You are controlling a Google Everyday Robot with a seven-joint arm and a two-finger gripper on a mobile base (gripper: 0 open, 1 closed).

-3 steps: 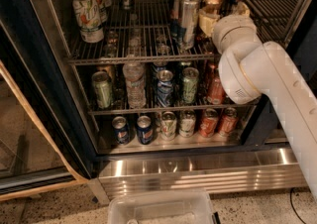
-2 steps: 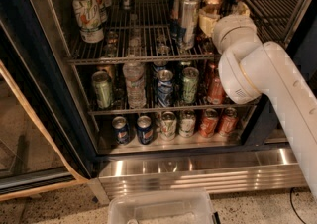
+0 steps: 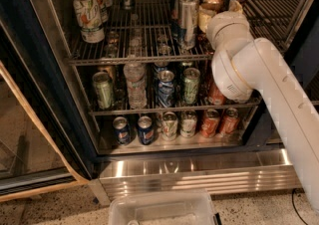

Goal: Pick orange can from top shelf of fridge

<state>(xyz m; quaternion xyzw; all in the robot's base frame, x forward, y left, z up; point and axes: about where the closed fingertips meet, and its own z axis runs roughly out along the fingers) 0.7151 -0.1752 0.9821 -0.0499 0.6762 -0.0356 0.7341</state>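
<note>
The fridge [image 3: 199,171] stood open, and the white arm [image 3: 279,104] reached in from the right to the top shelf [image 3: 139,59]. The gripper [image 3: 234,6] was over the right part of that shelf, almost wholly hidden behind the arm's round wrist, with only one small tan tip showing above it and another at its left. It was partly open; whether it had hold of anything could not be told. The orange can [image 3: 209,9] stood upright on the top shelf just left of the wrist and the gripper, at the front of a row of similar copper cans running to the back. Whether the gripper touched it could not be told. A silver can [image 3: 188,20] stood just left of the orange can, near the front rail. Green-and-white cans [image 3: 88,12] stood at the shelf's left end. On the rack below were a water bottle [image 3: 135,82] and several upright cans, and on the lowest rack a row of blue, pale and red cans. A clear bin [image 3: 159,209] lay on the floor before the fridge.
</note>
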